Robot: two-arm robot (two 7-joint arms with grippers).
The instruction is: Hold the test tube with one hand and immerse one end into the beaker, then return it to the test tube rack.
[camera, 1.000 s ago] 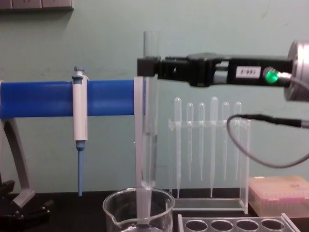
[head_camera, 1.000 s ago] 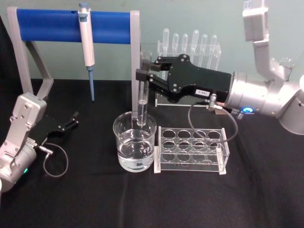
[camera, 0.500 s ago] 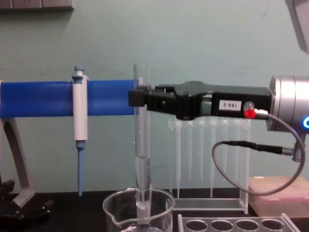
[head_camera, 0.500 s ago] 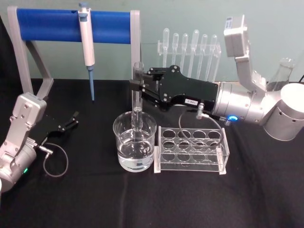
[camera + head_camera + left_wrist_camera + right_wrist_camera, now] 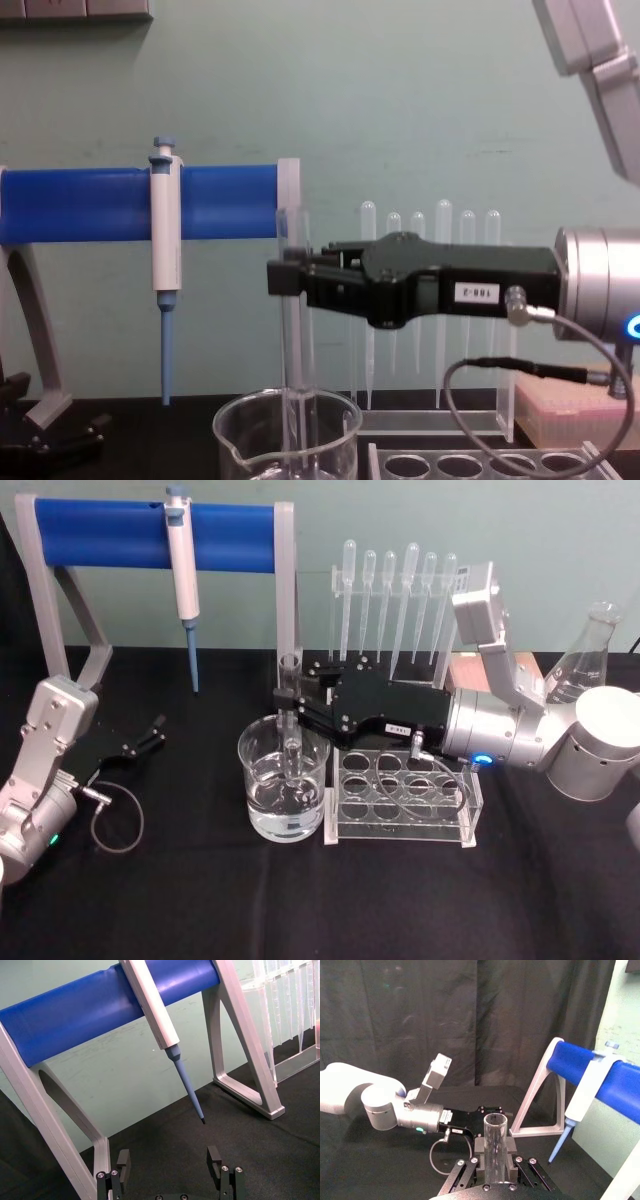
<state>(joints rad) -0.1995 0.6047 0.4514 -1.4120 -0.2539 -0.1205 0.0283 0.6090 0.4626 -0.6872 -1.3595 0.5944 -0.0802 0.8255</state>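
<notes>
Chest view: right gripper (image 5: pixel 285 278) clamps the test tube (image 5: pixel 292 350) upright, lower end inside the beaker (image 5: pixel 235 440), left of the rack (image 5: pixel 400 832). I judge the dip best done straight down, centred, off the glass wall. Left gripper (image 5: pixel 150 732) parked left, fingers apart.

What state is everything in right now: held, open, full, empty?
test tube: upright, clamped by the right gripper, lower end inside the beaker.
beaker: upright, partly filled with clear liquid.
right gripper: shut on the test tube.
left gripper: open, idle at the left.
test tube rack: holes empty.
micropipette: hanging on the blue stand.
</notes>
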